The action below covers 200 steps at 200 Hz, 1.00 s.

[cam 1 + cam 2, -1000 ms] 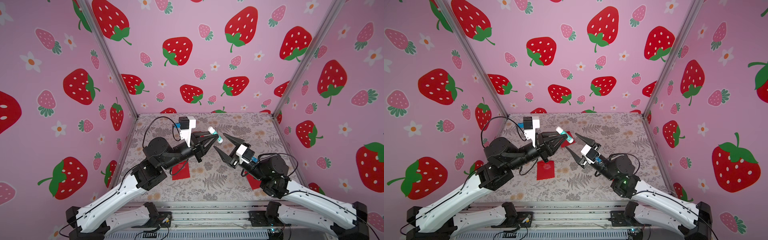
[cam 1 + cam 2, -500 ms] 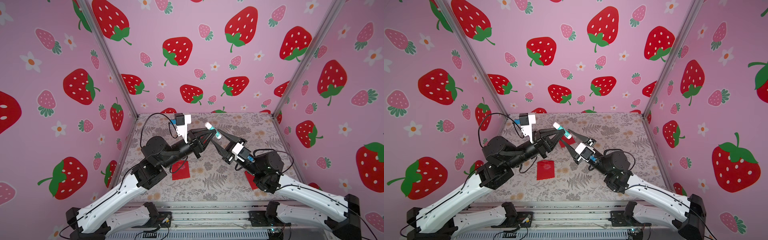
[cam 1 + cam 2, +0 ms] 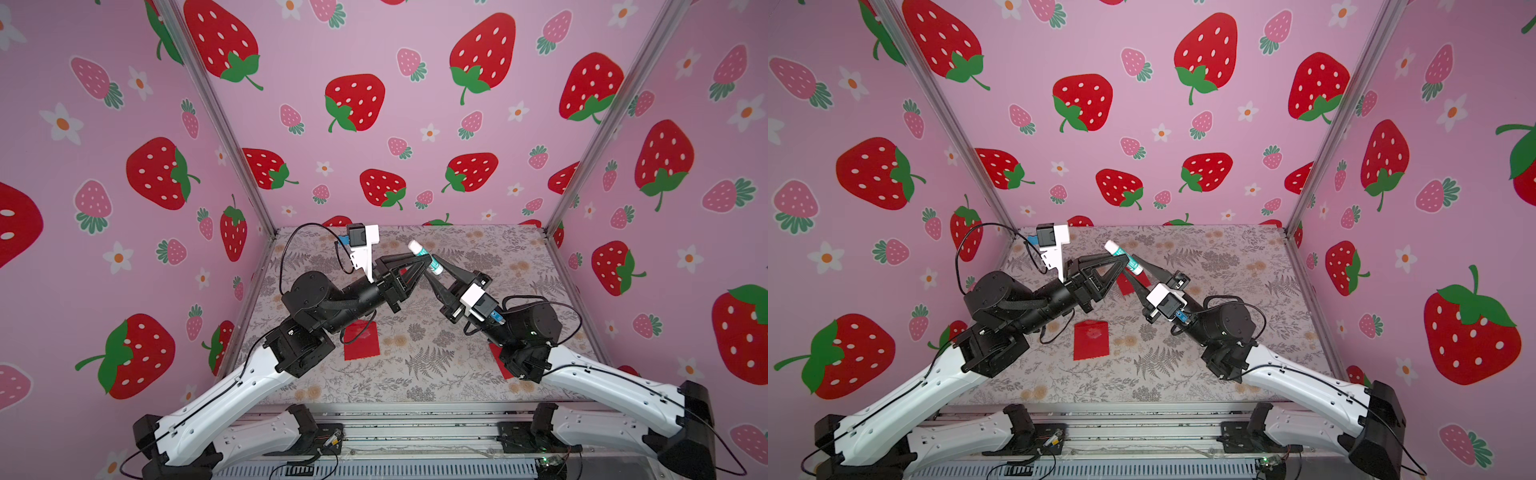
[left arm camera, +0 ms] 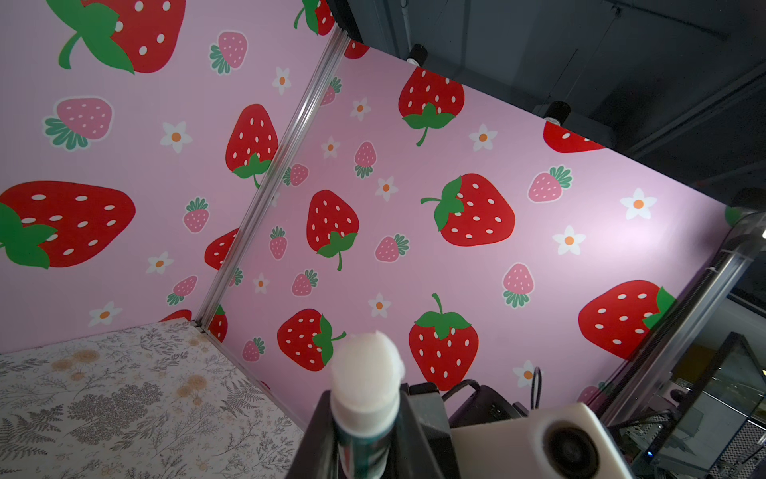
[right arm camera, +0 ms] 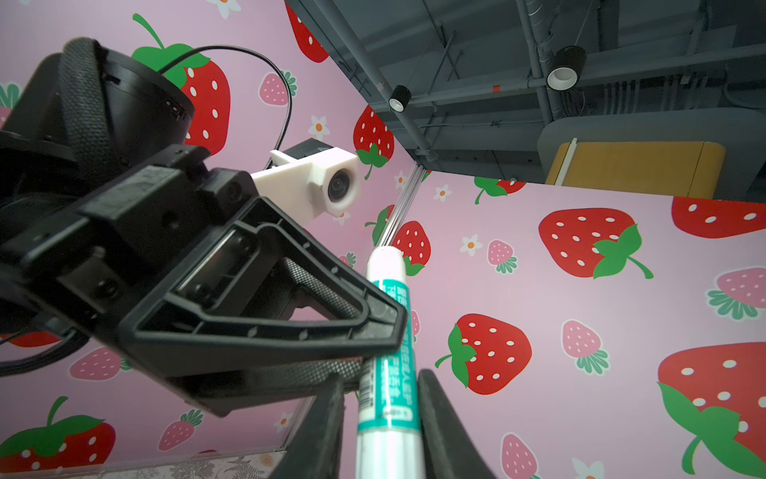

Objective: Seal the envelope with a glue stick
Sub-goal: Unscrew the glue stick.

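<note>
Pink walls point(image 3: 415, 137) printed with red strawberries and white flowers box in my work cell on three sides, with aluminium posts point(image 3: 216, 124) in the corners. Over their top edge, the right wrist view catches a dark ceiling of pipes and spot lamps point(image 5: 566, 68). The table point(image 3: 490, 253) wears a grey-and-tan cloth of ferns and blossoms. A red envelope point(image 3: 361, 341) lies flat on it near my left arm, and a second red envelope point(image 3: 498, 360) shows partly from under my right arm. Raised over the middle of the table, the glue stick point(image 3: 417, 248) hangs tilted, its bare white glue end uppermost. A teal-green label with white print wraps the tube. My left claw point(image 3: 428, 262) is clamped narrow on the label band. My right claw point(image 3: 435, 272) flanks the tube's white base, with one finger point(image 5: 439, 419) against it and a slit at the other; whether it grips I cannot tell.
</note>
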{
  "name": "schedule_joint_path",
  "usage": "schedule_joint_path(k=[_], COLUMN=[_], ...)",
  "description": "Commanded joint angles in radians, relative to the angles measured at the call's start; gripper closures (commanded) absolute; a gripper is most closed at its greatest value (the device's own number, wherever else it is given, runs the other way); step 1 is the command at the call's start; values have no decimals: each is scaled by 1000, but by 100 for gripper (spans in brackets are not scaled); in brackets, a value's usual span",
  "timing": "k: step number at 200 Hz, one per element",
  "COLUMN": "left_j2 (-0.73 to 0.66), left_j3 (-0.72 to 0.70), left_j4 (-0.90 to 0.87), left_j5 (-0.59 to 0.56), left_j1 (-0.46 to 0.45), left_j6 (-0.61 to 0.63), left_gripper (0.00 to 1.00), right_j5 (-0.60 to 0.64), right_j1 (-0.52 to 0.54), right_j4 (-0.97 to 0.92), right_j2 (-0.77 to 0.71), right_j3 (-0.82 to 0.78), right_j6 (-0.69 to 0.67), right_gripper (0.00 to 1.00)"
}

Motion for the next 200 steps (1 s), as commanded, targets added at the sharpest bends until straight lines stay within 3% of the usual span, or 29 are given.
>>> schedule_joint_path(k=[1, 42, 70, 123, 130, 135, 155, 179, 200], left_j2=[8, 9, 21, 15, 13, 11, 0, -13, -18], left_j3=[-13, -22, -5, -11, -9, -8, 2, 22, 27], left_j4=[47, 65, 64, 48, 30, 16, -51, -158, -245], left_j5=[19, 21, 42, 20, 12, 3, -26, -53, -96], left_j1=[7, 7, 9, 9, 9, 9, 14, 22, 26], left_j6=[-24, -47, -67, -73, -70, -66, -33, 27, 76], left_gripper=[100, 100, 100, 100, 96, 86, 66, 53, 50], right_j5=[-17, -9, -1, 24, 38, 50, 96, 154, 186], right_j1=[2, 1, 2, 2, 2, 2, -2, -36, -106], right_j4=[57, 76, 89, 59, 52, 48, 18, -92, -230], right_j2=[8, 20, 37, 18, 15, 11, -4, -40, -83], right_j3=[39, 45, 51, 49, 48, 47, 45, 52, 63], right_j6=[-19, -34, -46, -48, -46, -46, -54, -29, 62], right_gripper=[72, 77, 71, 96, 97, 97, 98, 100, 100])
